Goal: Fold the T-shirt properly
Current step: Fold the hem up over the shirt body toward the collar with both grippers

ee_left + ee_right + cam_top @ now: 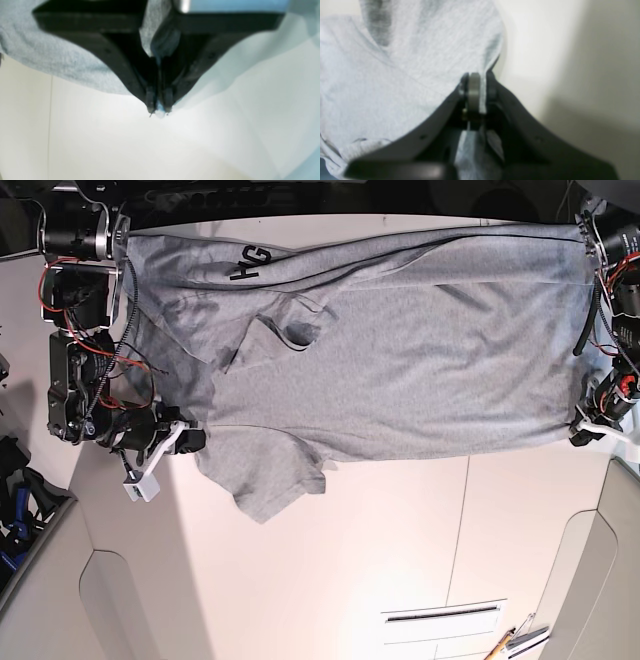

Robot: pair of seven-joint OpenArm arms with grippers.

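A grey T-shirt (400,350) lies spread across the far half of a pale desk (380,560), one short sleeve trailing toward the near side and black lettering showing at a turned-over edge at the far left. At the base view's right edge, the left hand (159,111) is pinched together on the shirt's edge, cloth bunched between its black fingers (150,100). At that view's left, the right hand (477,80) is likewise clamped on a fold of the grey fabric.
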